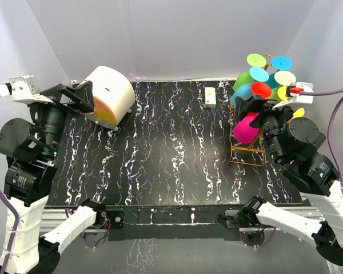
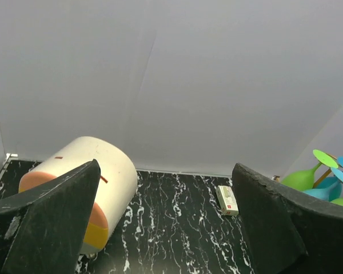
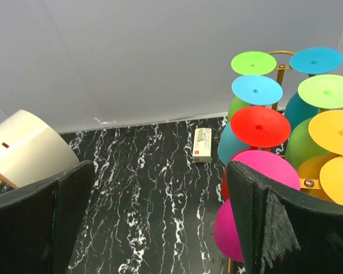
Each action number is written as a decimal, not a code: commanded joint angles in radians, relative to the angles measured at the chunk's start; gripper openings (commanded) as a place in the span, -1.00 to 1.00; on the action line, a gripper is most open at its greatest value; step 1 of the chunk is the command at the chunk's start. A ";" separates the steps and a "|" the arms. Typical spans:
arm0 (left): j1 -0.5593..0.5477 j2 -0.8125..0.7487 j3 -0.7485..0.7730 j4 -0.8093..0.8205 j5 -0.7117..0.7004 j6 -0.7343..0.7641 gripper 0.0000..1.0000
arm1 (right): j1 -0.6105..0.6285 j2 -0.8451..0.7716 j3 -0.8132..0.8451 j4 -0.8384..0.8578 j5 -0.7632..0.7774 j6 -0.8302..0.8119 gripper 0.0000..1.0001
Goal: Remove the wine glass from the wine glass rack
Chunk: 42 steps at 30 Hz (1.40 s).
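Note:
The wine glass rack [image 1: 247, 155] is a thin orange-gold wire frame at the right of the table; its top loop shows in the right wrist view [image 3: 281, 54]. Several coloured wine glasses hang on it upside down, among them a pink one [image 1: 246, 128] [image 3: 262, 170] and a red one [image 1: 261, 89] [image 3: 259, 125]. My right gripper [image 1: 266, 112] [image 3: 160, 228] is open and empty, raised just in front of the rack; its right finger [image 3: 274, 222] is next to the pink glass. My left gripper [image 1: 71, 94] [image 2: 166, 228] is open and empty at the far left.
A round cream-and-orange drum [image 1: 107, 96] [image 2: 103, 171] lies at the back left, close to the left gripper. A small white box [image 1: 210, 96] [image 3: 202, 145] lies at the back, left of the rack. White walls enclose the black marbled table [image 1: 171, 160].

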 commanded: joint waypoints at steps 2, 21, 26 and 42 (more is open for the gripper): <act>0.053 0.000 -0.006 -0.068 0.043 -0.075 0.97 | -0.011 0.058 0.110 -0.136 -0.005 0.066 0.97; 0.161 0.065 -0.055 -0.240 0.362 -0.268 0.97 | -0.029 0.246 0.394 -0.471 0.070 -0.056 0.97; 0.166 0.099 -0.105 -0.232 0.456 -0.307 0.97 | -0.031 0.288 0.387 -0.518 0.188 -0.092 0.92; 0.171 0.133 -0.174 -0.228 0.542 -0.298 0.97 | 0.027 0.355 0.138 -0.377 0.513 -0.489 0.25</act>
